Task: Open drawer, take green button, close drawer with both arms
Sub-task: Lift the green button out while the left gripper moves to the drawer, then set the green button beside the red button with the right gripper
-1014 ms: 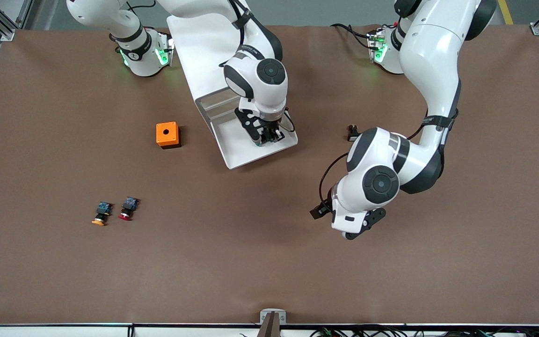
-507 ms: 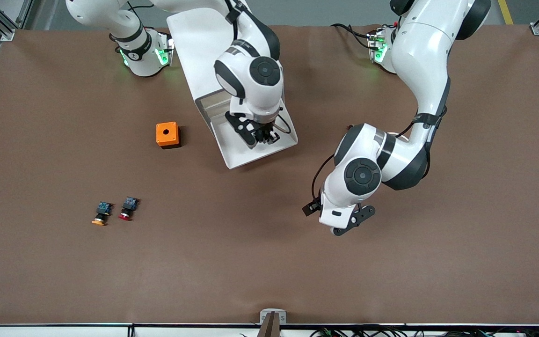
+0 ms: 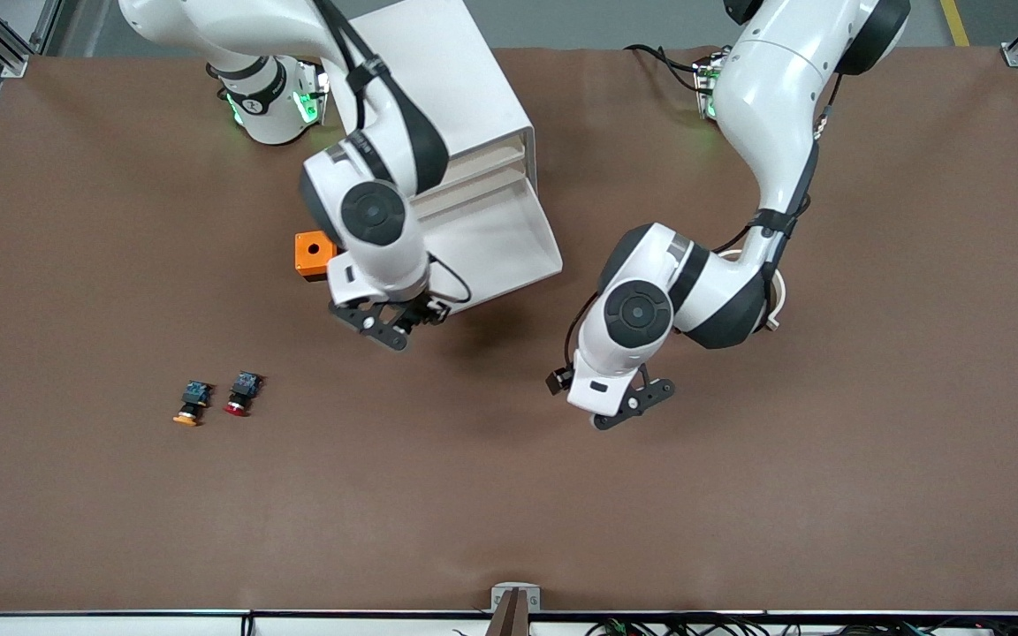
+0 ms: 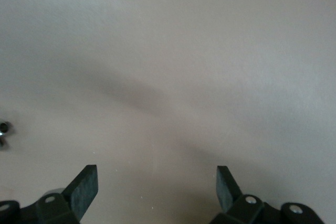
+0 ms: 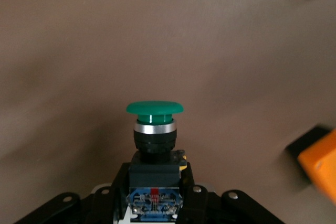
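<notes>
Two jaws, two jobs: my right gripper (image 3: 421, 315) clamps the button (image 5: 154, 129) between its jaws over the worktop (image 3: 739, 495); my left gripper (image 4: 156, 190), jaws spread empty, should squarely push the drawer (image 3: 496, 243) shut.

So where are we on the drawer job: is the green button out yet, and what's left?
Done: the drawer stands pulled open and looks empty. In hand: the right gripper is shut on the green button, up in the air over bare table next to the orange box. Left: setting the button down and closing the drawer. The left gripper hangs open over bare table.
</notes>
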Robot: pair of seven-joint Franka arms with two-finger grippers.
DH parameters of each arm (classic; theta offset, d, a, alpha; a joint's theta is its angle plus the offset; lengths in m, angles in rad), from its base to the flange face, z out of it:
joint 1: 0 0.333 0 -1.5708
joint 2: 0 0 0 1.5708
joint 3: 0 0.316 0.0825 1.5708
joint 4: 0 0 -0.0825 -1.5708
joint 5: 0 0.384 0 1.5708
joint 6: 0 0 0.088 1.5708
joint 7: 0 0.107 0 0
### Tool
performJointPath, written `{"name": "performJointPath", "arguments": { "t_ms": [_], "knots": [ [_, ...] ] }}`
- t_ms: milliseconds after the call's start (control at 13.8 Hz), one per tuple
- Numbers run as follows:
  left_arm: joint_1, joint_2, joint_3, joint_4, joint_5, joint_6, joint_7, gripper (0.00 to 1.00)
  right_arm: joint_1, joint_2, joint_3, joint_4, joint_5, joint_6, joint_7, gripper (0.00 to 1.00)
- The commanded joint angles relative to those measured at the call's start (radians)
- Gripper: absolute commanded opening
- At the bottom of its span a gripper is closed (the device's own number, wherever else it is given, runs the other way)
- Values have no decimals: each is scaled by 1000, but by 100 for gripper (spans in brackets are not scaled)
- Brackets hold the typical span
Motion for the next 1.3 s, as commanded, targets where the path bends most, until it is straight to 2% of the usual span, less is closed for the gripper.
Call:
{"name": "performJointPath", "arguments": {
  "t_ms": [0,290,652,941,1231],
  "knots": [
    [-50,21,5,-10,27,24,-65,99,-87,-18,17,-38,-12,12,-174,0],
    [-96,51,5,-10,24,33,-156,99,-214,-20,17,-73,-12,53,-392,0],
    [-150,72,3,-8,14,39,-160,99,-378,8,19,-185,-12,283,-668,0],
    [-188,70,-4,-10,-29,39,-165,99,-397,68,19,-189,-9,339,-693,0],
    [-226,67,-11,-31,-34,38,-153,99,-389,121,20,-187,58,379,-684,0]
  ]
}}
